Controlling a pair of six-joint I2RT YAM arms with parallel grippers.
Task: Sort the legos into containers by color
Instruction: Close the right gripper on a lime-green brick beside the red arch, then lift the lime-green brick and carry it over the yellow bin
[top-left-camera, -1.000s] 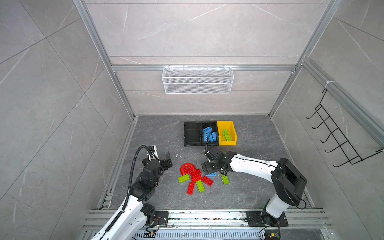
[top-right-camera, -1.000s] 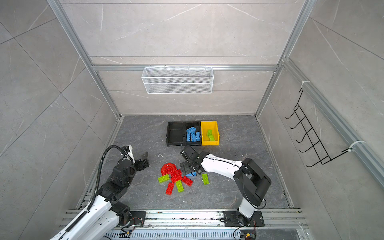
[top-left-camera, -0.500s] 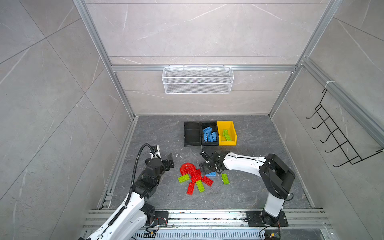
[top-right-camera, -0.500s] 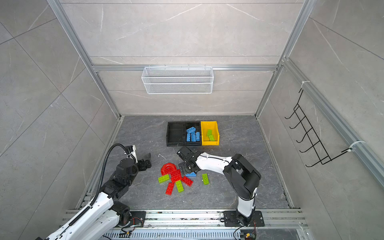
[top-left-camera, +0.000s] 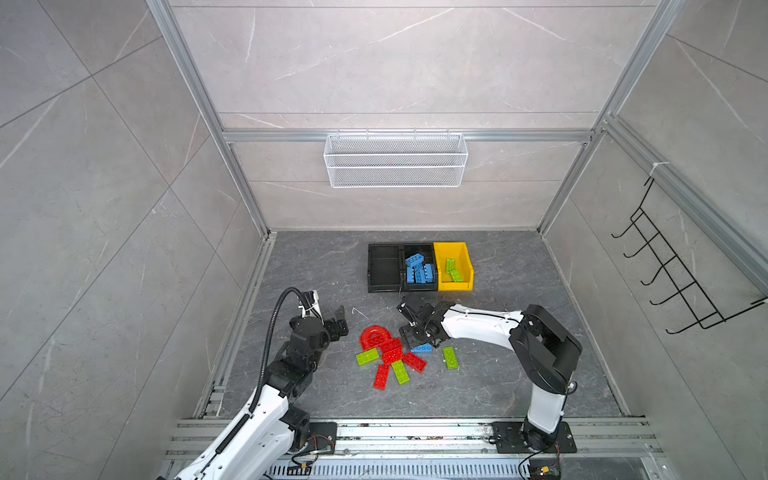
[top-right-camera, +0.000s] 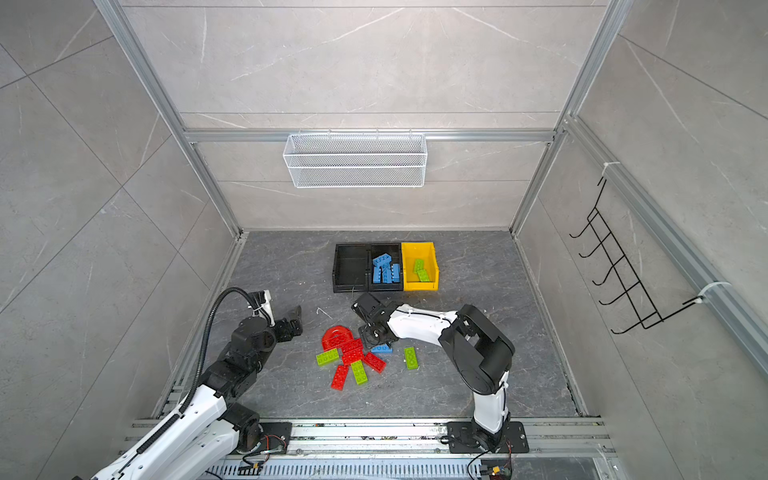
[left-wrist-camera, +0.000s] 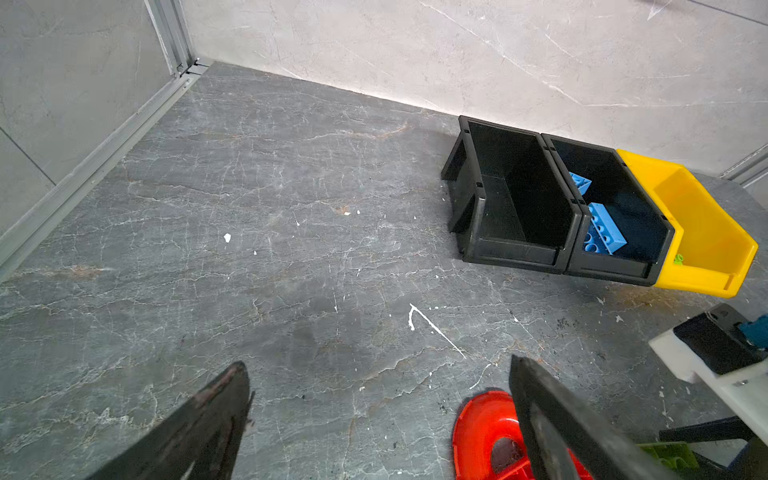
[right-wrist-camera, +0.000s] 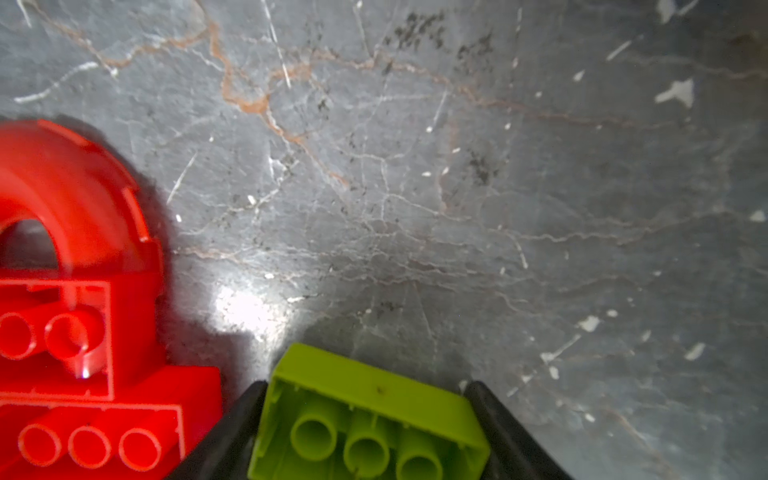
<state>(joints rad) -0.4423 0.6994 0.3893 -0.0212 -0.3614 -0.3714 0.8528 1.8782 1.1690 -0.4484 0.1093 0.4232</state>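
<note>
Inside right end effector (right-wrist-camera: 365, 388), green lego (right-wrist-camera: 370, 415) is cropped.

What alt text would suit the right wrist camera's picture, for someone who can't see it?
An upside-down lime green brick sits between the right gripper's black fingers, over a grey stone floor; a red arch piece and red bricks lie beside it.

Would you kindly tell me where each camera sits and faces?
Top views: high at the front, looking down; left arm, right arm, bins and loose legos show.
Left wrist: on the left arm, facing the bins; open fingers show.
Right wrist: on the right arm, facing the floor; fingers flank a green brick.
Shared: the red arch, in every view.
</note>
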